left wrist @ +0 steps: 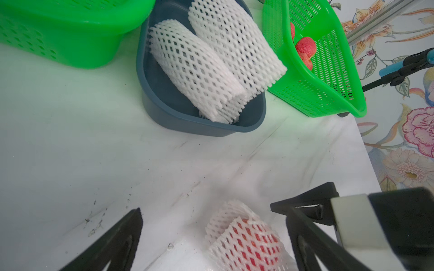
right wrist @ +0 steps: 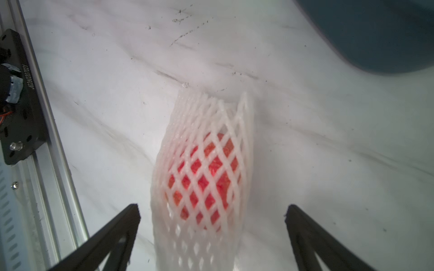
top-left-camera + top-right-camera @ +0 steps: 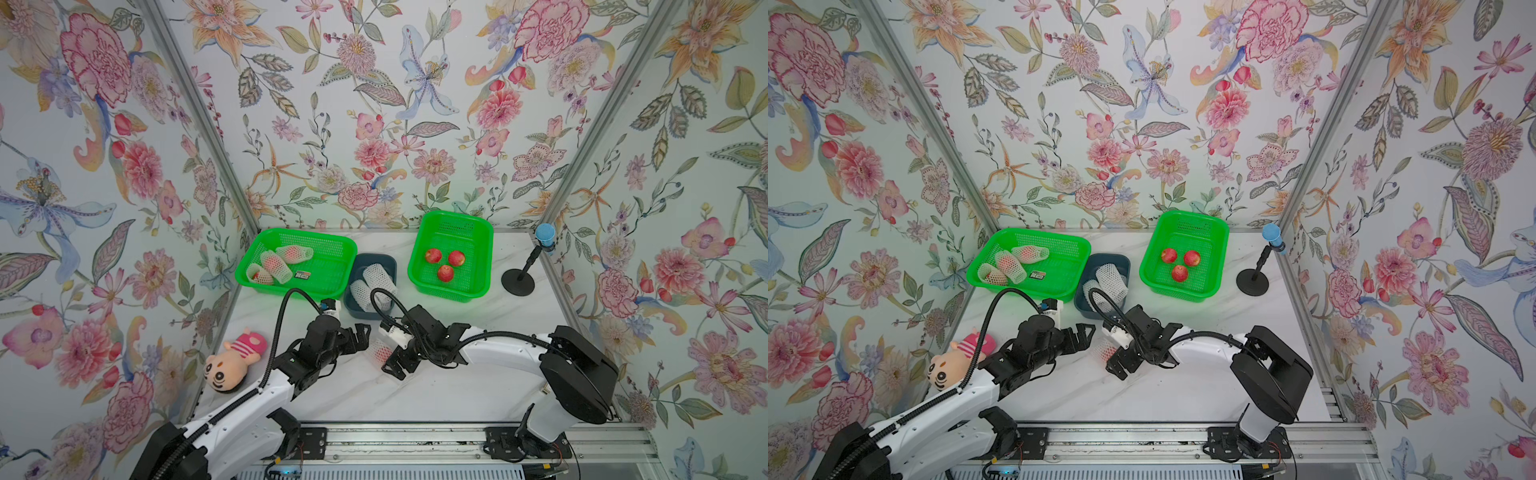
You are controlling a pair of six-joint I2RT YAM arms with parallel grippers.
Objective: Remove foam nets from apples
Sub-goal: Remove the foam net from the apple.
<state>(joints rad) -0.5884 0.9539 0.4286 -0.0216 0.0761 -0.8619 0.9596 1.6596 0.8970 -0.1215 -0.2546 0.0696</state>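
Note:
One apple in a white foam net (image 3: pixel 378 351) (image 3: pixel 1103 350) lies on the marble table between both grippers. My left gripper (image 3: pixel 362 335) (image 1: pixel 211 218) is open beside it, with the netted apple (image 1: pixel 249 244) just beyond its fingertips and untouched. From the opposite side my right gripper (image 3: pixel 388 360) (image 2: pixel 211 208) is open astride the net (image 2: pixel 206 169), its fingers well clear of it. Three more netted apples (image 3: pixel 276 266) lie in the left green basket (image 3: pixel 350 253). Three bare red apples (image 3: pixel 445 262) sit in the right green basket (image 3: pixel 488 257). Empty nets (image 3: pixel 376 280) (image 1: pixel 211 65) fill the blue bin (image 3: pixel 350 286).
A pink striped plush toy (image 3: pixel 232 361) lies at the table's left edge beside the left arm. A black stand with a blue-tipped microphone (image 3: pixel 519 280) is at the back right. The metal rail (image 3: pixel 415 442) runs along the front edge.

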